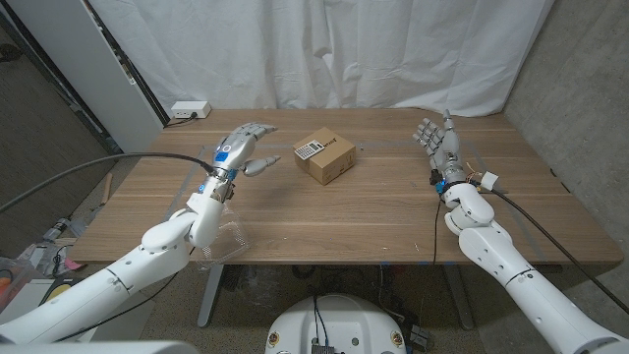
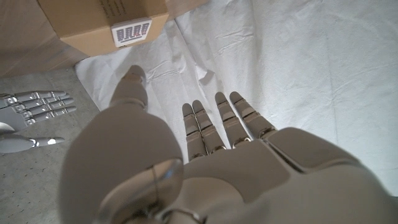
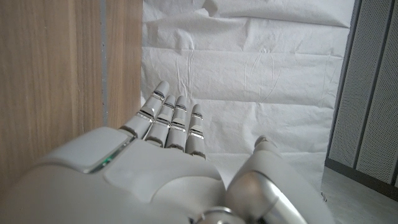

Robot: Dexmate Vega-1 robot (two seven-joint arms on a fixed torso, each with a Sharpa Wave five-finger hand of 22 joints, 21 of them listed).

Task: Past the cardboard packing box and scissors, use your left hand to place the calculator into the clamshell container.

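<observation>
A clear clamshell container (image 1: 228, 239) is sitting right at the table's (image 1: 383, 221) near edge toward the left corner, partly tucked behind the left forearm — hard to make out much of it. The left hand (image 1: 239, 149) is hovering over the left half of the table, fingers stretched out and apart, holding nothing; in the left wrist view those fingers (image 2: 214, 121) are reaching toward the white curtain (image 1: 324, 49). Just to its right, around the middle and closer to the far edge, a cardboard packing box (image 1: 326, 157) is sitting with the calculator (image 1: 309, 150) lying on top of it — same pair showing in the left wrist view. Over by the right edge, the right hand (image 1: 439, 140) is standing upright with its fingers spread, gripping nothing. A white power strip (image 1: 189, 110) is sitting at the far left corner.
</observation>
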